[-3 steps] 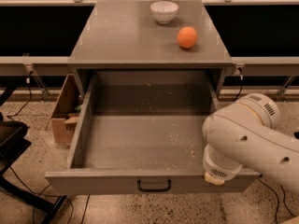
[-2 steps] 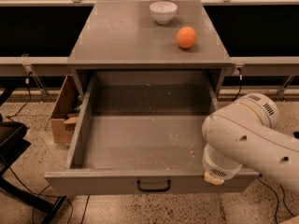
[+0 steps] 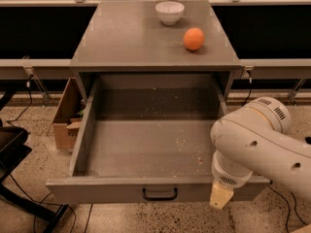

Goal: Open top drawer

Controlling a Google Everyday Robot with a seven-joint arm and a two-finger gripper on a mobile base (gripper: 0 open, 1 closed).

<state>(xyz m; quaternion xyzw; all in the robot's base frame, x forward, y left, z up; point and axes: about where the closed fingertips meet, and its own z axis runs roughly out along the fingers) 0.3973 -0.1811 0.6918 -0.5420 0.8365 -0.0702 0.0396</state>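
Observation:
The top drawer [image 3: 146,149] of the grey cabinet stands pulled far out toward me. Its deep grey, pale-speckled interior is bare. Its small black bar handle [image 3: 159,194] sits in the middle of the drawer front [image 3: 97,191]. My white arm [image 3: 257,140] reaches down over the drawer's front right corner. My gripper [image 3: 221,198] shows only as a tan tip below the arm, at the right end of the drawer front and to the right of the handle. It is not on the handle.
A white bowl [image 3: 169,12] and an orange [image 3: 194,39] sit on the cabinet top [image 3: 121,38]. A cardboard box [image 3: 65,118] stands on the floor left of the cabinet. A dark stand with cables [image 3: 14,154] is at the far left.

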